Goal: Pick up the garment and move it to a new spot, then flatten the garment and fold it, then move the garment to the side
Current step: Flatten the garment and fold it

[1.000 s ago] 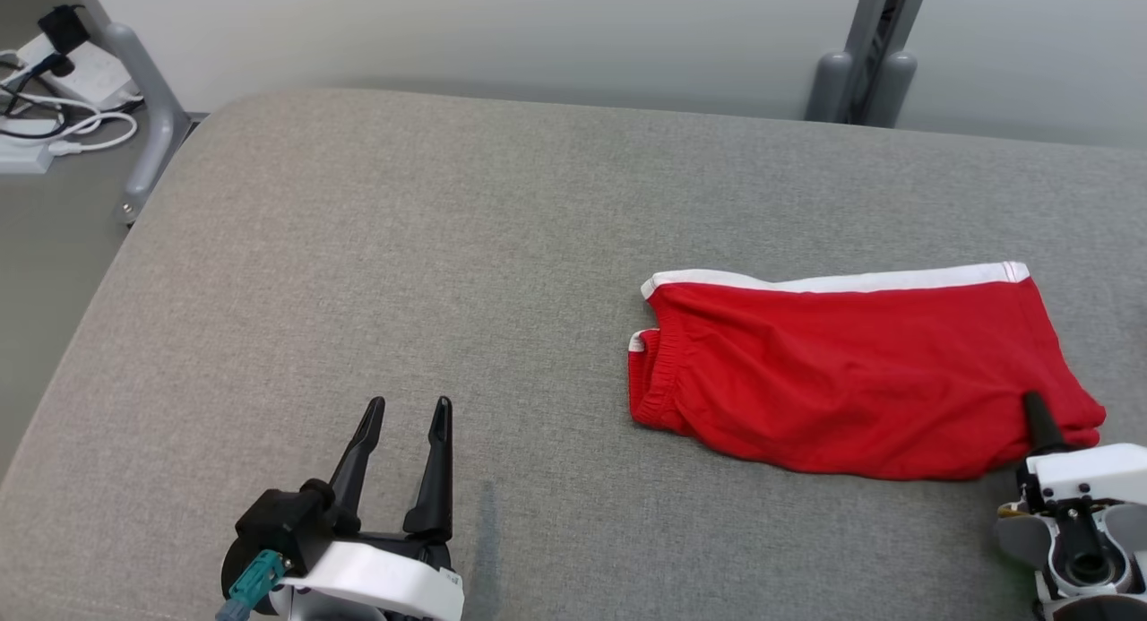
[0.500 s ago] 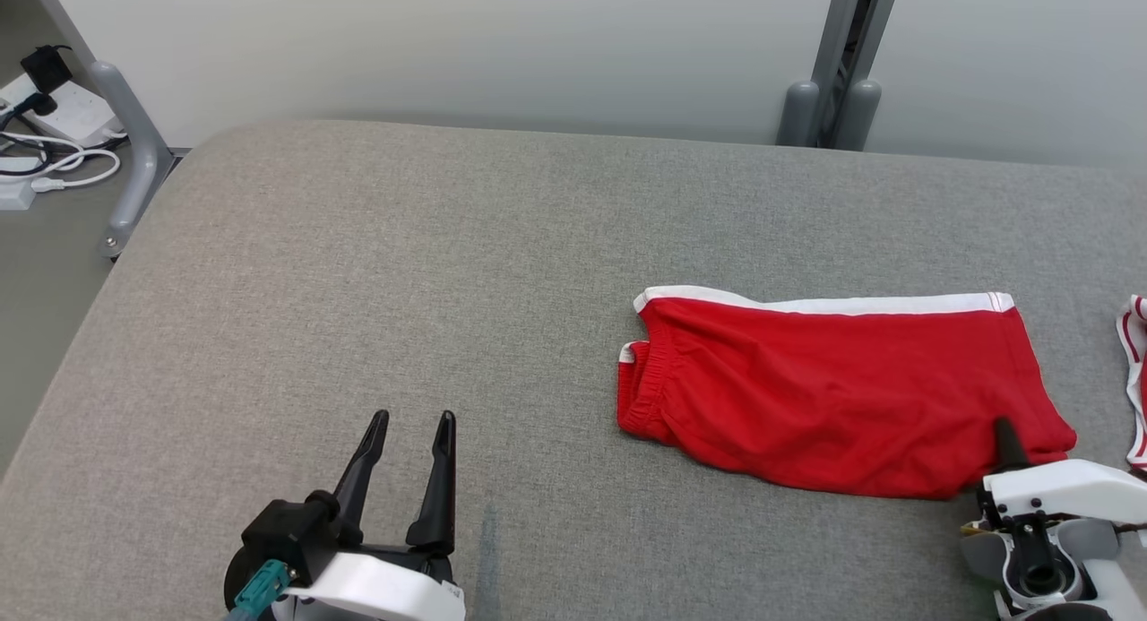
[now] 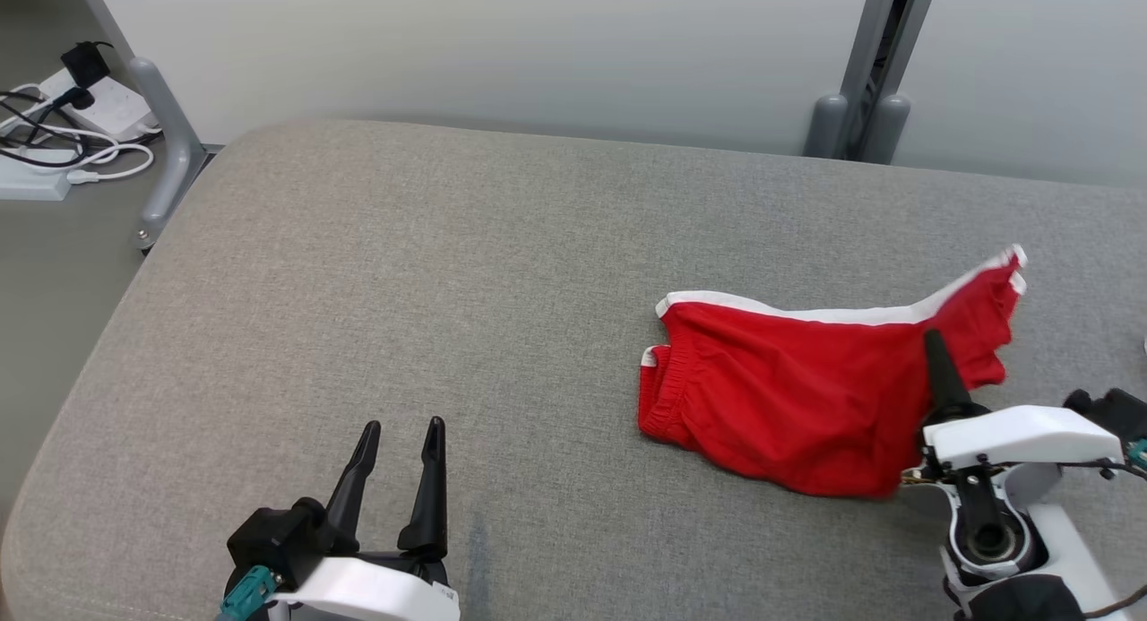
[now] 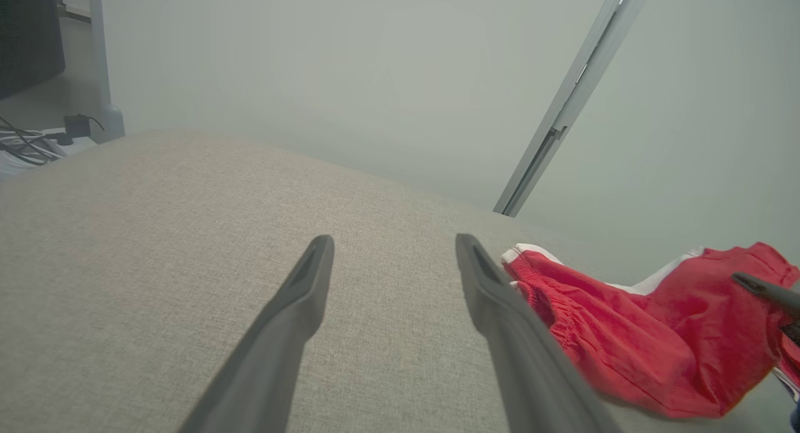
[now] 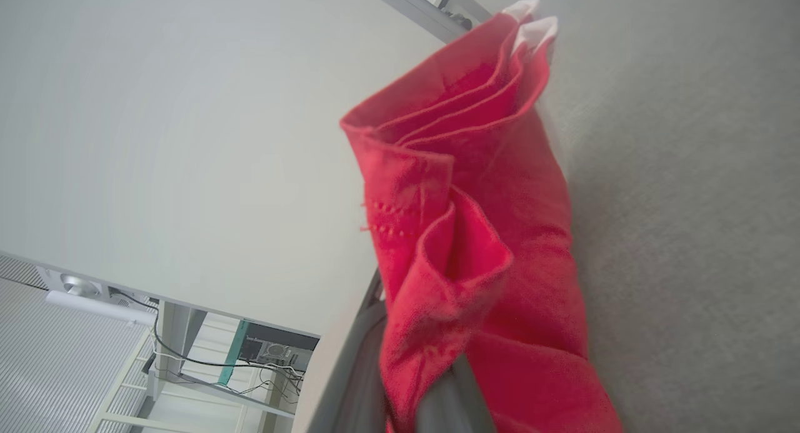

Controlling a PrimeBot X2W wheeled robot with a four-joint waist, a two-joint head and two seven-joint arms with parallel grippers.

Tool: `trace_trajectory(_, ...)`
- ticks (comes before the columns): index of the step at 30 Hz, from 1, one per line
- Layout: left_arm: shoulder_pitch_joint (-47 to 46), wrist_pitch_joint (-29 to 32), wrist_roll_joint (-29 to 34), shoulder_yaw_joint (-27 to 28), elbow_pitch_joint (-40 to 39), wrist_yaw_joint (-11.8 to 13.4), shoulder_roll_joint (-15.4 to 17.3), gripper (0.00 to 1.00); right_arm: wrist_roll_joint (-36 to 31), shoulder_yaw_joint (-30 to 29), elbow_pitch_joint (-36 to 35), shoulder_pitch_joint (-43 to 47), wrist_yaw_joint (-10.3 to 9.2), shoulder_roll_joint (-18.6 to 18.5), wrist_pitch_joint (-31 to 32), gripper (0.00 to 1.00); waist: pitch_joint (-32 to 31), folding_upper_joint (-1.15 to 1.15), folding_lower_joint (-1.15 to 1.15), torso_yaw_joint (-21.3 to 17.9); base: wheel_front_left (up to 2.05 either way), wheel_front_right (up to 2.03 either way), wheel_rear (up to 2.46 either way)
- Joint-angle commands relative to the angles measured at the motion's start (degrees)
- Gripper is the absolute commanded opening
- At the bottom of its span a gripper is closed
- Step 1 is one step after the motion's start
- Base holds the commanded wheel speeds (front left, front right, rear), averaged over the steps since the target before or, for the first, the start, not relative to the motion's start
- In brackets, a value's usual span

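The garment (image 3: 789,397) is a pair of red shorts with a white side stripe, lying on the grey padded table (image 3: 448,289) right of centre. My right gripper (image 3: 936,352) is shut on the garment's right end and holds that end raised off the table, while the waistband end at the left still rests on the surface. In the right wrist view the red cloth (image 5: 475,233) is pinched between my fingers and hangs bunched. My left gripper (image 3: 399,437) stands open near the front edge, well left of the garment (image 4: 625,333), nothing between its fingers (image 4: 294,308).
Grey metal posts stand behind the table at the far left (image 3: 166,146) and far right (image 3: 865,110). A power strip with tangled cables (image 3: 63,128) lies on the floor beyond the table's left corner. A pale wall runs along the back.
My right gripper has lifted the garment's right end up and towards the left, so that end now stands off the table. The left gripper has stayed put. The camera has shifted slightly.
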Motion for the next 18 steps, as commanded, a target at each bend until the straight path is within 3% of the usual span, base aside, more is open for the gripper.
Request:
trace_trajectory(1,-0.37,-0.09,-0.11,0.05,0.02,0.18,0.23,1.00,0.82,1.74,-2.02,0.87,-0.02,-0.31,0.05,0.00,0.09,0.00,0.00,0.36,0.00,0.00,0.00)
trace_trajectory(7,-0.46,-0.09,-0.48,-0.16,0.09,0.34,0.22,1.00,2.36,11.05,-8.31,2.18,-0.02,-0.31,1.36,0.00,0.39,0.00,0.00,1.78,0.00,0.00,0.00)
trace_trajectory(18,-0.33,-0.09,-1.34,-0.50,0.19,0.63,0.22,1.00,2.11,20.24,-5.80,2.16,-0.02,-0.34,2.30,0.00,0.68,0.00,0.00,4.37,0.00,0.00,0.00)
